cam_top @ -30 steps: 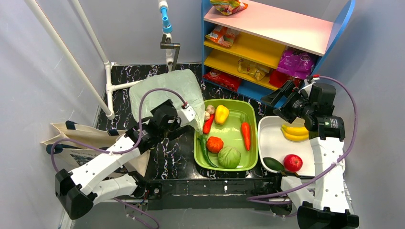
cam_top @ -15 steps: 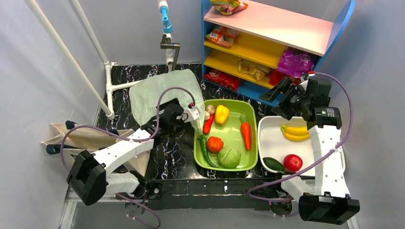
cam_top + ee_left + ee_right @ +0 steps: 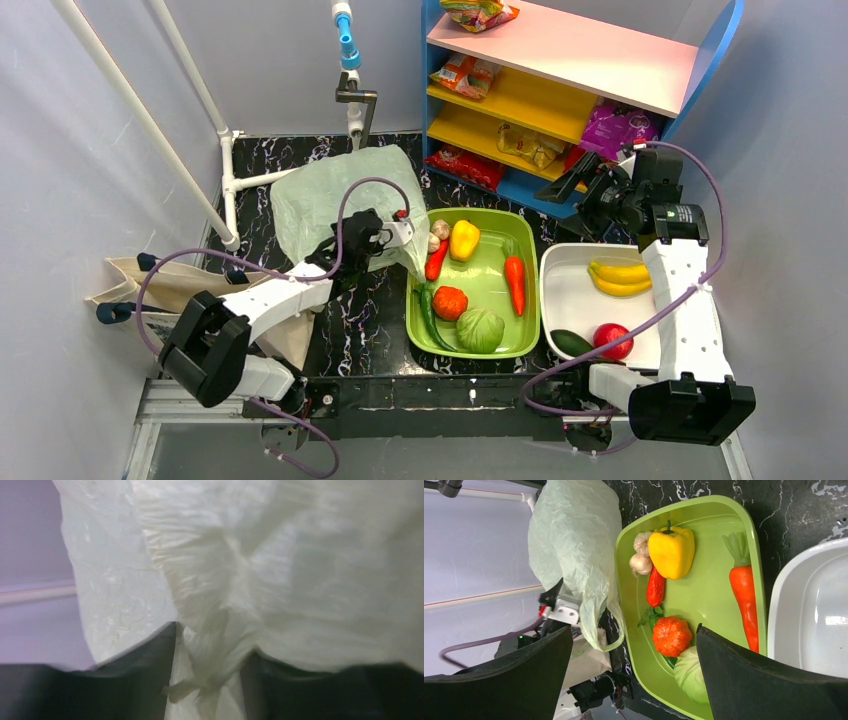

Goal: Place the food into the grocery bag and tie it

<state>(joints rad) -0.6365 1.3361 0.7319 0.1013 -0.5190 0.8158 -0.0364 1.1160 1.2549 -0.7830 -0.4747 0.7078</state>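
Grocery bag in left end effector

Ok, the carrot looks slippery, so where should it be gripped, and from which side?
Grip the carrot across its thick half, just below the green stub, coming straight down from above. It lies flat in the green tray, bare floor on one long side, the tray wall close along the other, so a steep approach likely fits best; the near end tapers and may slip.
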